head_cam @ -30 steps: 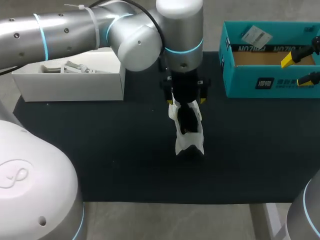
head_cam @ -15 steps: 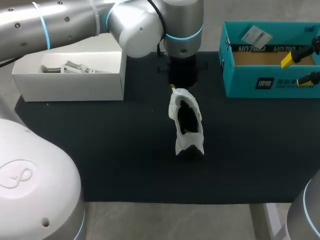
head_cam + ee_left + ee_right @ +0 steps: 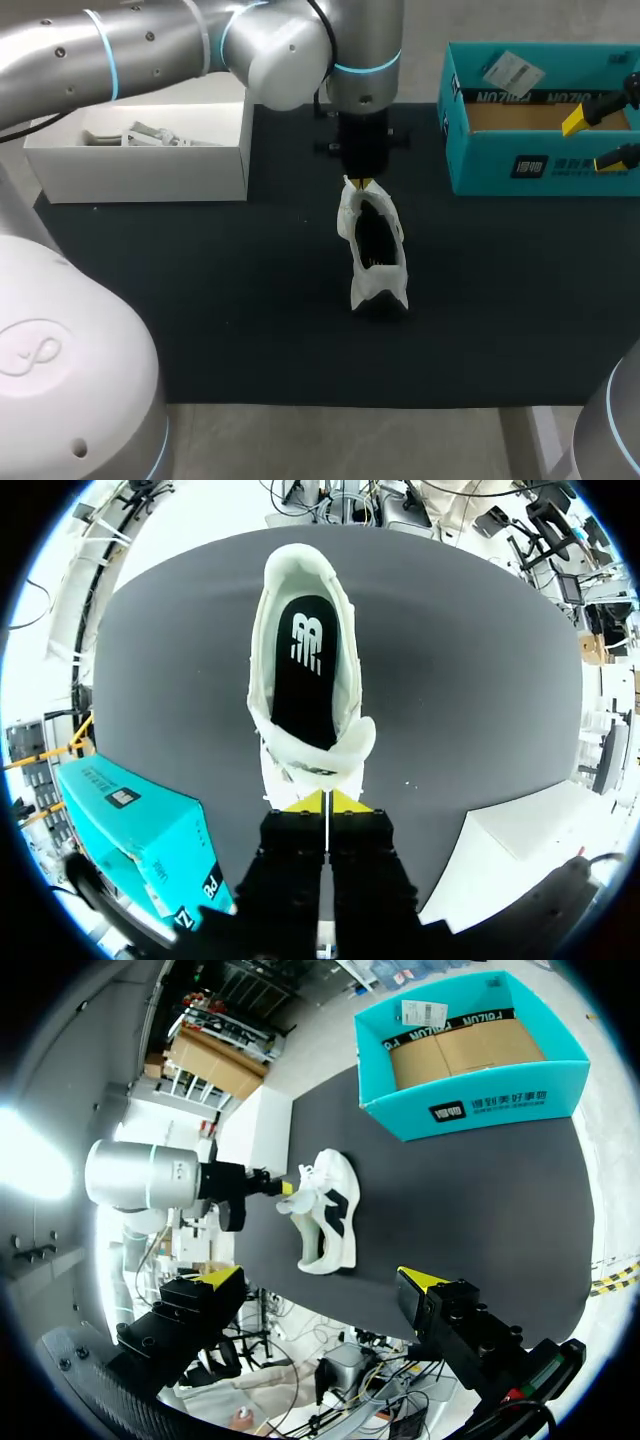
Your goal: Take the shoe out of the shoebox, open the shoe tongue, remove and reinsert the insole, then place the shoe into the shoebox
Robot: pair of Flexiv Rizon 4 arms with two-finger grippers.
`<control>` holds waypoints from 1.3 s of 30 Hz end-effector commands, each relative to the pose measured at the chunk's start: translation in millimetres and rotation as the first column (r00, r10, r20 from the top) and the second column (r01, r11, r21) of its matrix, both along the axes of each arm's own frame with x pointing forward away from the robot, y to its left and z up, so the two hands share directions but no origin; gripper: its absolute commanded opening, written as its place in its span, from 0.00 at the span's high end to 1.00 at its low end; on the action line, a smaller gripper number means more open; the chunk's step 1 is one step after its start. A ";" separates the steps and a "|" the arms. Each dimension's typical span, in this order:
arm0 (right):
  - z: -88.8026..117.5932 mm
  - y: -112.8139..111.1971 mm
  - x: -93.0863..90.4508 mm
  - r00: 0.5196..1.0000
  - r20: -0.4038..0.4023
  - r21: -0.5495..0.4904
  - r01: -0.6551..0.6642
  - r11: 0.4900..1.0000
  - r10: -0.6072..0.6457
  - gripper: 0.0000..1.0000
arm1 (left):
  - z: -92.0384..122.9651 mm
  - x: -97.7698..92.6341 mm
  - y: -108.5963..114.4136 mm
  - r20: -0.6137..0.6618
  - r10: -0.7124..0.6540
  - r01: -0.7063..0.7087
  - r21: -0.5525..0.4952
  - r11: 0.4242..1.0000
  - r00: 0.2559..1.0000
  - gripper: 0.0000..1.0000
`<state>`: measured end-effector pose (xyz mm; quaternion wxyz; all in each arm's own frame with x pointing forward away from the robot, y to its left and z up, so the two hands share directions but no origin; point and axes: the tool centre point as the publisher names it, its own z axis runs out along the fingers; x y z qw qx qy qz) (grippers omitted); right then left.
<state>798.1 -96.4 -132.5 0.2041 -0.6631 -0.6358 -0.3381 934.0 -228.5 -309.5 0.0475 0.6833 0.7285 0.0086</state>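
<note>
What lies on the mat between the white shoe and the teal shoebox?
Nothing: only bare black mat separates the shoe from the teal shoebox, as the head view shows.

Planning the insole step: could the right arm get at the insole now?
Probably yes: the insole lies bare in the shoe; the left gripper holds only the tongue, and the right gripper is open.

Left arm (image 3: 150, 50): comes in from the left and reaches past the middle, wrist (image 3: 365, 60) turned straight down.
Left gripper (image 3: 327, 802): points downward, yellow tips pressed together, no gap between them.
Right arm (image 3: 618, 425): low at the right edge.
Right gripper (image 3: 320, 1280): at the far right, fingers (image 3: 421, 1281) spread wide apart.
</note>
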 end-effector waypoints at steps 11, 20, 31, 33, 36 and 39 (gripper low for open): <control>0.0 0.1 -0.1 1.000 -0.002 -0.002 0.001 1.000 -0.001 0.00 | -4.8 -41.7 5.4 -0.081 0.089 -0.094 -0.064 0.993 0.993 1.00; 0.0 0.1 -0.1 1.000 -0.002 -0.002 0.001 1.000 -0.001 0.00 | 13.7 -37.8 24.2 -0.029 0.130 -0.131 -0.058 0.990 0.991 1.00; 0.0 0.1 -0.1 1.000 -0.002 -0.002 0.001 1.000 -0.001 0.00 | -7.9 -43.9 15.3 -0.066 0.097 -0.100 -0.037 0.994 0.993 1.00; 0.0 0.1 -0.1 1.000 -0.002 -0.002 0.001 1.000 -0.001 0.00 | -8.2 -42.2 10.5 -0.053 0.089 -0.091 -0.036 0.995 0.995 1.00; 0.0 0.1 -0.1 1.000 -0.002 -0.002 0.001 1.000 -0.001 0.00 | -5.7 -40.2 4.4 -0.041 0.077 -0.078 -0.038 0.996 0.996 1.00; 0.0 0.1 -0.1 1.000 -0.002 -0.002 0.001 1.000 -0.001 0.00 | -3.5 -42.1 -2.1 -0.036 0.052 -0.053 -0.043 0.998 0.998 1.00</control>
